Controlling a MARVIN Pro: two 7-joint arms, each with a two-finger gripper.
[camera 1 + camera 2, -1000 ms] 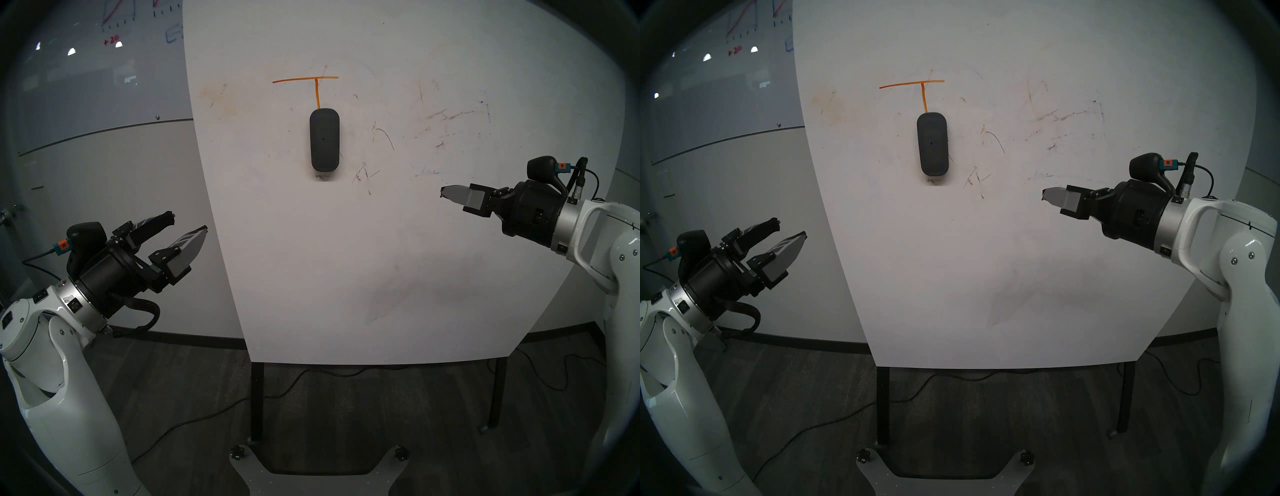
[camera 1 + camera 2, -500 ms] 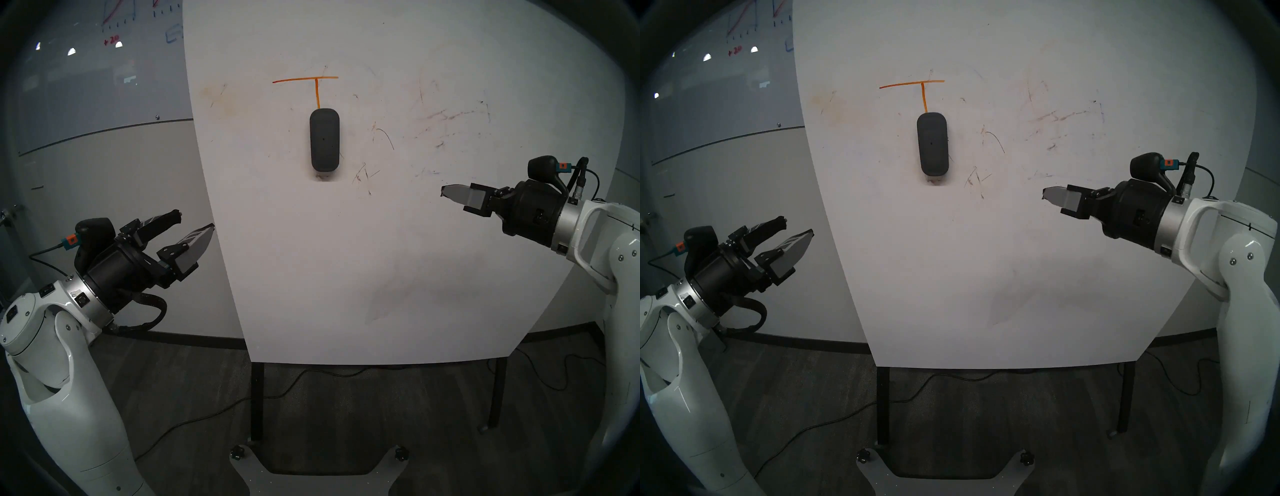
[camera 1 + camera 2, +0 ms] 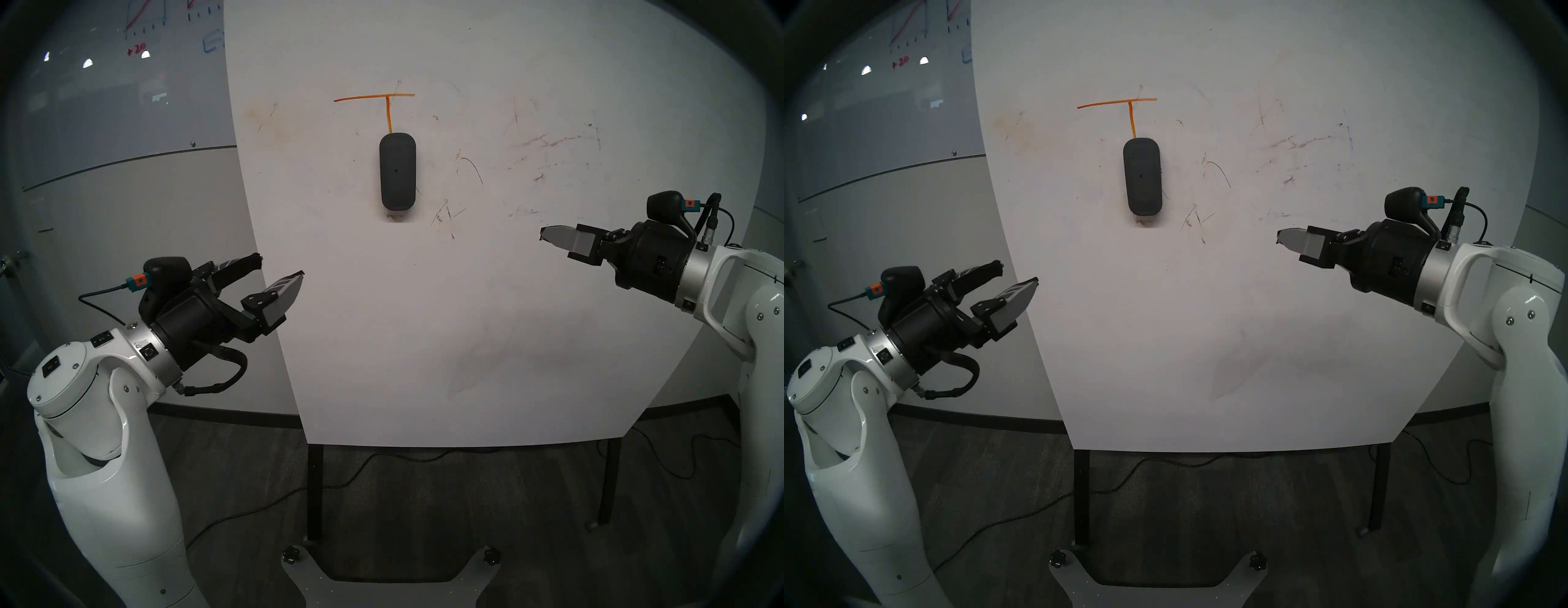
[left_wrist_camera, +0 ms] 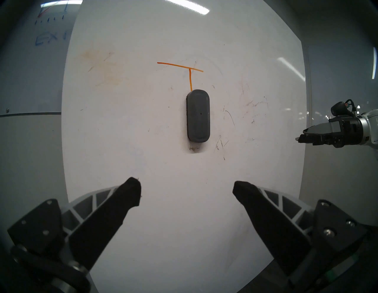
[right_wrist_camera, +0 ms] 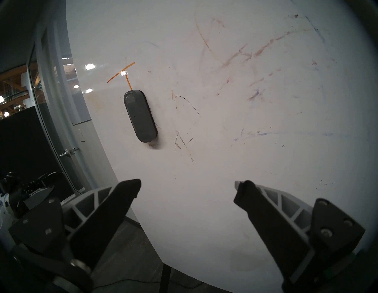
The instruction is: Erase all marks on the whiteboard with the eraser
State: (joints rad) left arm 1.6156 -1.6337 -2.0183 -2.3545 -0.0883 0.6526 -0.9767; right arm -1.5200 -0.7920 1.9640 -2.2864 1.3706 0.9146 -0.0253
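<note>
From my head camera, the whiteboard [image 3: 424,318] stands upright on dark legs in front of me. The dark grey eraser [image 3: 397,177] clings to it upright, near the upper middle. Directly above the eraser is an orange T-shaped mark [image 3: 387,102], its stem running down to the eraser's top end. Faint dark scribbles [image 3: 551,144] lie to the eraser's right. My left gripper [image 3: 280,267] is at the board's left edge, its two fingers spread apart and empty, well below and left of the eraser. My right gripper [image 3: 551,237] points in from the right, seen side-on and empty.

From my left wrist camera, my two black fingertips [image 4: 133,190] are spread wide with nothing between them. The eraser [image 4: 198,115] is ahead, above the gap.

From my right wrist camera, my right fingertips [image 5: 128,190] also stand wide apart, holding nothing. The eraser [image 5: 140,116] appears up and left, tilted, with scribbles [image 5: 245,55] across the board.
</note>
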